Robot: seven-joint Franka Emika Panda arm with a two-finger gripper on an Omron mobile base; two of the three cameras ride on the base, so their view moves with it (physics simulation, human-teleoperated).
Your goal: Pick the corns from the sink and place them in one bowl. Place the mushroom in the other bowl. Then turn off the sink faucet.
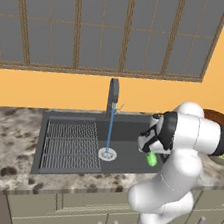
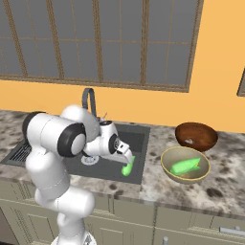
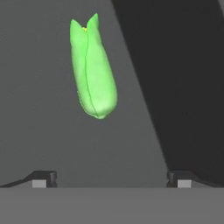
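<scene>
With its jaws wide and empty, the gripper (image 3: 111,177) hangs above the corn (image 3: 92,68), whose long axis runs straight ahead across the jaw gap.

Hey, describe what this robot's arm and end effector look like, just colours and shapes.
The arm is glossy white, built of rounded, bulbous segments with dark grey to black bands at the joints. The end effector is a white hand with black trim; its two small dark finger tips are flat and blocky. No cables show.
</scene>
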